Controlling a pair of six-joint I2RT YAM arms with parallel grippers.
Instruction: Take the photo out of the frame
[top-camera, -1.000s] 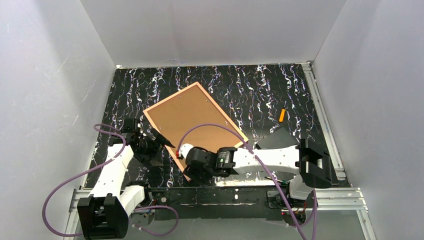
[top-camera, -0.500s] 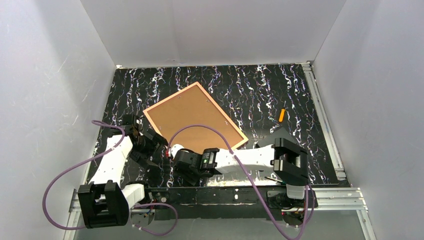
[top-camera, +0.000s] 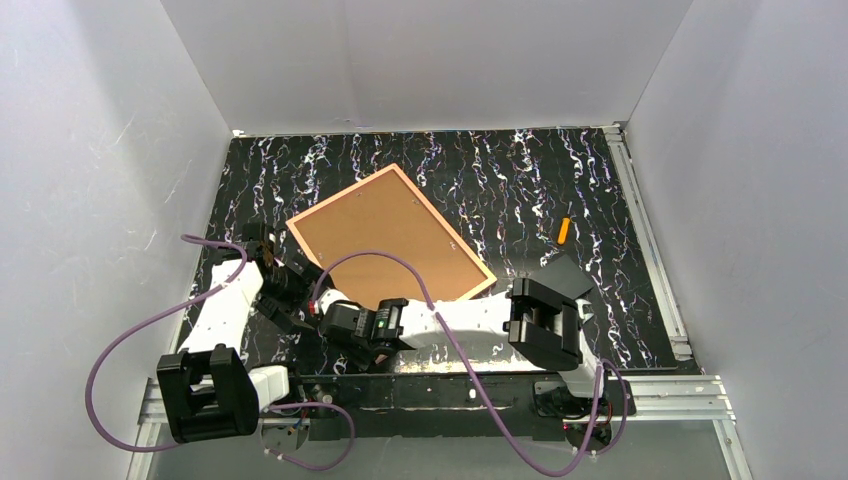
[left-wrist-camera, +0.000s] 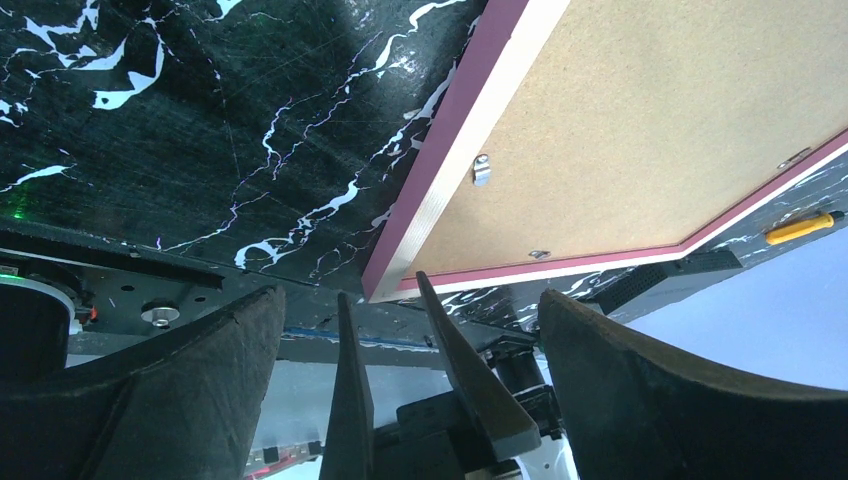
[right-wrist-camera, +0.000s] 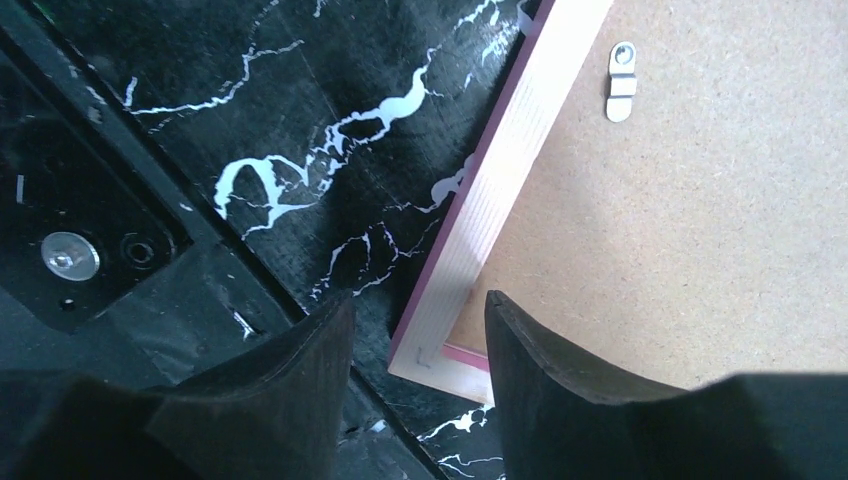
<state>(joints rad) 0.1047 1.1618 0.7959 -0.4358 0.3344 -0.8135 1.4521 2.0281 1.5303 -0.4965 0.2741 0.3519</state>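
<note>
The pink frame (top-camera: 345, 195) lies face down on the black marbled table, its brown backing board (top-camera: 385, 240) up. The photo is hidden under the board. My right gripper (top-camera: 345, 325) is open, with its jaws either side of the frame's near corner (right-wrist-camera: 430, 355); I cannot tell whether they touch it. The rim (right-wrist-camera: 510, 170) runs up between them. My left gripper (top-camera: 305, 290) is wide open and empty, just left of that corner (left-wrist-camera: 385, 288). The right gripper's thin fingers (left-wrist-camera: 470, 370) show in the left wrist view.
Small metal clips (right-wrist-camera: 621, 80) (left-wrist-camera: 481, 168) hold the board in the frame. An orange-handled tool (top-camera: 563, 230) lies right of the frame. The table's near rail (right-wrist-camera: 70, 255) runs close beside the frame's corner. White walls enclose the table.
My right arm has swung left along the near edge, bringing its gripper to the frame's near corner. My left arm has drawn back a little. The frame has not moved.
</note>
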